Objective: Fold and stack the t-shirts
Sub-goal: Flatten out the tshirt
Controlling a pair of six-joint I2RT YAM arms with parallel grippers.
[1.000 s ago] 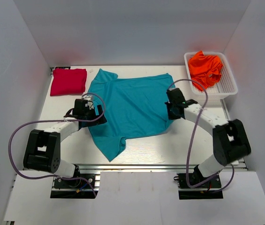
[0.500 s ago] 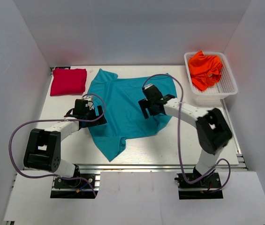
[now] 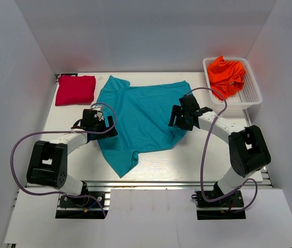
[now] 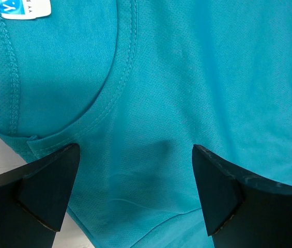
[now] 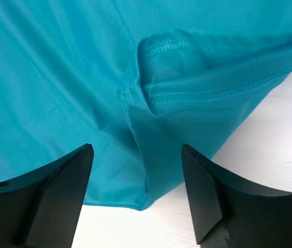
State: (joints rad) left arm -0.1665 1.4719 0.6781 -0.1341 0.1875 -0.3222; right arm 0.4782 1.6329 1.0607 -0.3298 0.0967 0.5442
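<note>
A teal t-shirt (image 3: 140, 116) lies spread flat in the middle of the table. My left gripper (image 3: 107, 128) hovers open over its left edge by the collar (image 4: 109, 98), nothing between its fingers (image 4: 42, 191). On the other side, my right gripper (image 3: 177, 120) stands open over the shirt's right lower edge, where a bunched hem fold (image 5: 174, 57) lies ahead of its fingers (image 5: 208, 196). A red t-shirt (image 3: 75, 90) sits folded at the back left. An orange t-shirt (image 3: 227, 75) lies crumpled in a basket.
The white mesh basket (image 3: 249, 98) stands at the back right corner. White walls close the table on three sides. Bare white table (image 5: 270, 155) shows just right of the teal shirt's edge, and a sleeve (image 3: 122, 163) points at the near edge.
My right gripper swung left over the teal shirt, then came back toward its right edge and now stands open. The shirt's right lower edge lies slightly further in. The left arm stayed still.
</note>
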